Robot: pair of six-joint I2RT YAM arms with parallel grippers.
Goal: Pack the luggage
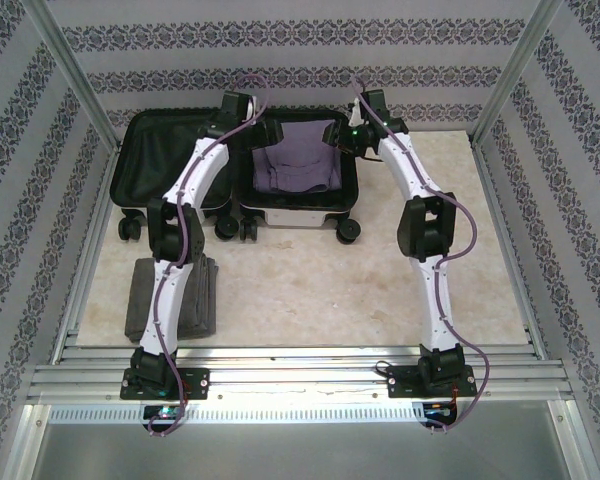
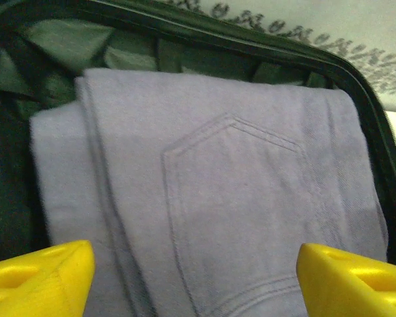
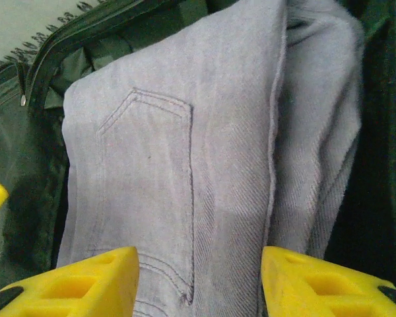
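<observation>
The luggage [image 1: 298,216] is lying wide open at the far end of the table [image 1: 310,290], with its caster wheels facing the arms. The left half is showing just black lining, and the right half is holding a pair of folded lavender jeans [image 1: 298,160].

Both arms are reaching forward from their bases, elbows bending up about midway across the table. They're leaning in toward each other, so the wrists are hovering over that right half, one on each side of the jeans.

The left gripper [image 2: 195,267] is hanging just above the jeans with its yellow fingers [image 2: 39,281] spread wide. The back pocket is sitting right between them and nothing is clamped. The right gripper [image 3: 199,267] is pointing down at the fabric from the other side, fingers apart too. I honestly can't tell if either one is touching the denim.

A folded dark gray garment [image 1: 205,295] is lying on the table, partly under the left arm's lower link.
</observation>
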